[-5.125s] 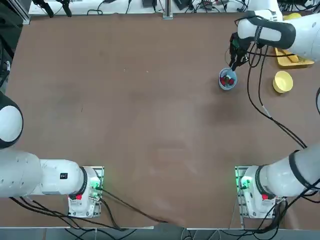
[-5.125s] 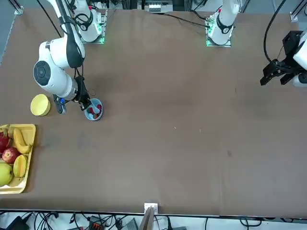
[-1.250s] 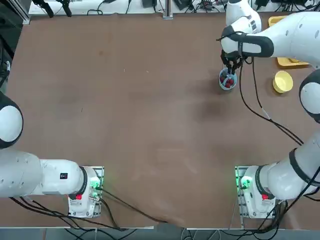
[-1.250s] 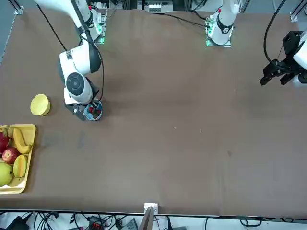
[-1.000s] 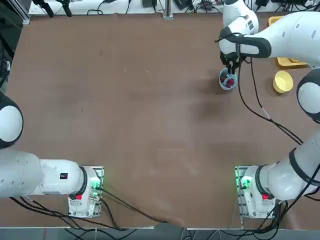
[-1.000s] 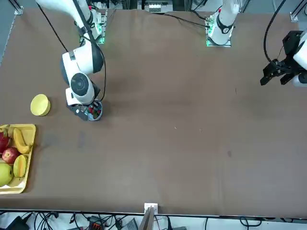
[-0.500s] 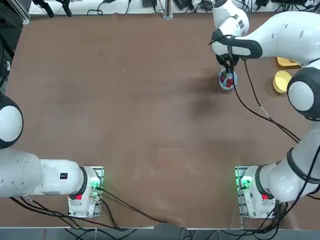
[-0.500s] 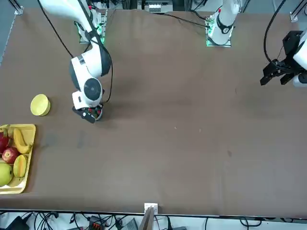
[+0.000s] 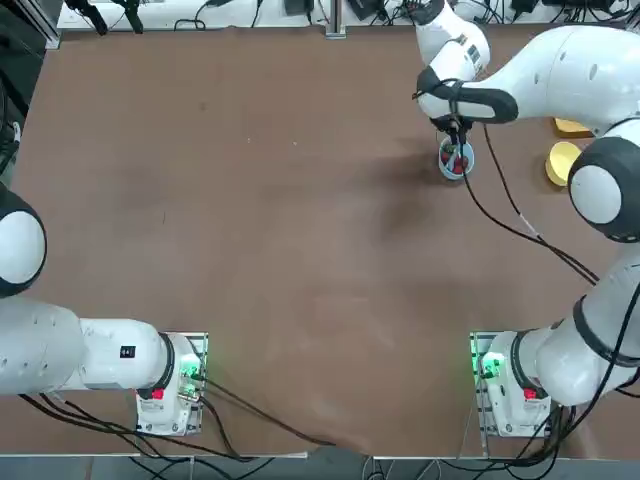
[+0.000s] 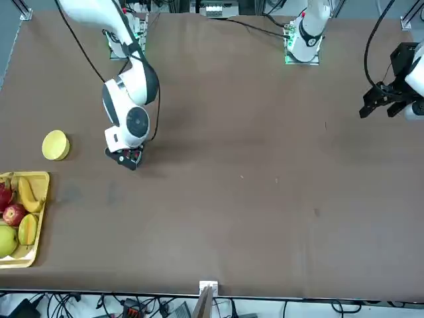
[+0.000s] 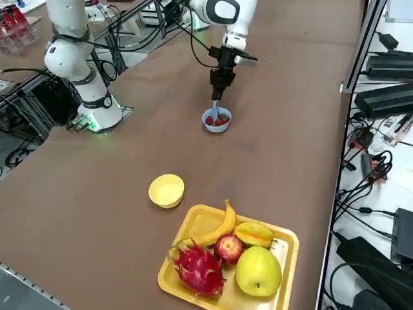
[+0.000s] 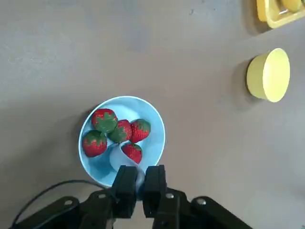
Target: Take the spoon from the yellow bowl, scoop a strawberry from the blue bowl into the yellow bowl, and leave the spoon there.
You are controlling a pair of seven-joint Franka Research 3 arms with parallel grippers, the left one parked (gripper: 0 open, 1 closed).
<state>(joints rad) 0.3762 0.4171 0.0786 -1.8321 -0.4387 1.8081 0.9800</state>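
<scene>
Spoon (image 12: 125, 162): clamped by its handle between the closed fingers of the right gripper (image 12: 138, 183), pale scoop end lowered into the blue bowl (image 12: 122, 139) and lying under or against the nearest strawberry (image 12: 132, 151). The near-upright hold seemingly served to dig the scoop beneath a berry, though whether one sat on it could not be told.

Blue bowl: on the bare table (image 9: 250, 220), directly below the gripper, holding five strawberries bunched toward the middle. In the side view the spoon's thin handle (image 11: 215, 106) ran straight down from the fingers to the bowl (image 11: 217, 121).

Yellow bowl (image 12: 269, 75): empty, well apart from the blue one, evidently waiting to receive the berry. Beyond it a yellow fruit tray (image 11: 229, 258) carried a banana, an apple and other fruit.

Hidden or unclear: from the front, the wrist (image 10: 126, 149) covered the blue bowl almost wholly. From overhead, the arm (image 9: 520, 70) cut off part of the yellow bowl (image 9: 562, 163), and the spoon could not be made out. The handle's grip point lay buried between the fingers.
</scene>
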